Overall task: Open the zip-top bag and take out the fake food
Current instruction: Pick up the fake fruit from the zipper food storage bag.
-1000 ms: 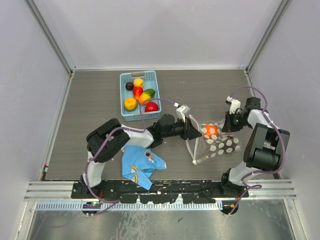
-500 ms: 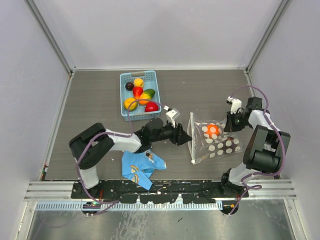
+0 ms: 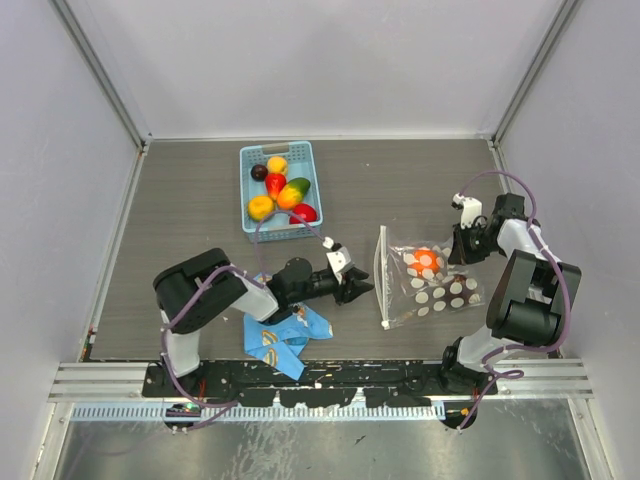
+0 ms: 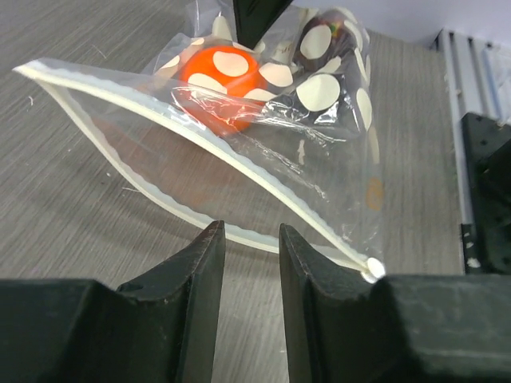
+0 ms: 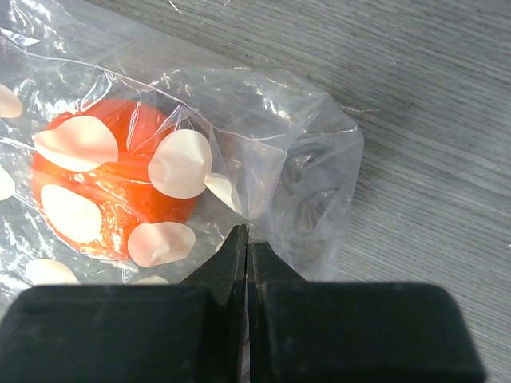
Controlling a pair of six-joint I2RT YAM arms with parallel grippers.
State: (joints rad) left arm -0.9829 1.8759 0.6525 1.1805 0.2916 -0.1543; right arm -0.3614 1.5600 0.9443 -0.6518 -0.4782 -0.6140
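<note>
On the grey table (image 3: 190,200), your right gripper (image 5: 246,239) pinched the zip-top bag (image 3: 445,292) by its closed end while your left gripper (image 4: 250,239), jaws narrowly parted and empty, faced its gaping mouth; reaching in for the orange fake food (image 3: 422,261) looked the next move.
</note>
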